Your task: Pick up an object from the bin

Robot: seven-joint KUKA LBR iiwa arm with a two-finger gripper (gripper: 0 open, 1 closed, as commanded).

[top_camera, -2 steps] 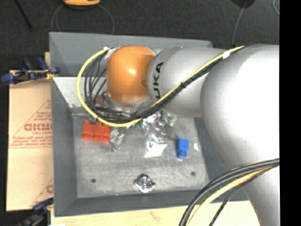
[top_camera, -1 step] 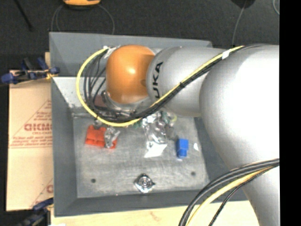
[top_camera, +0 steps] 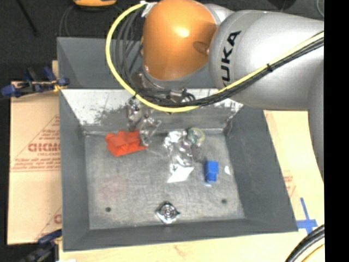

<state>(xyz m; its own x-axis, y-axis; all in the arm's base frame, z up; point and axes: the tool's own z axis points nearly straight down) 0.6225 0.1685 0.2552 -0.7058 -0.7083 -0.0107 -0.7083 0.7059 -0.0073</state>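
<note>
Hovering claw [top_camera: 140, 125]: is hanging low by the back wall of the bin [top_camera: 74, 190]; whether it is spread or pressed together cannot be told.
Red block [top_camera: 125, 143]: one, orange-red and angular, is lying just beside the claw, toward the view's left.
Silver wrapper [top_camera: 179, 156]: one, crumpled, is lying near the claw's other side.
Blue block [top_camera: 211, 171]: one, is sitting beyond the wrapper.
Metal piece [top_camera: 167, 212]: one, is resting well apart from the claw, by the front wall.
Open room: bare floor is spreading in front of the claw.

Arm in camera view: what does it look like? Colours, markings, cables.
Silver-grey arm with black KUKA lettering, a glossy orange domed cover at the wrist, a thin yellow cable looping round it beside dark cables, and a small metallic end effector below.
</note>
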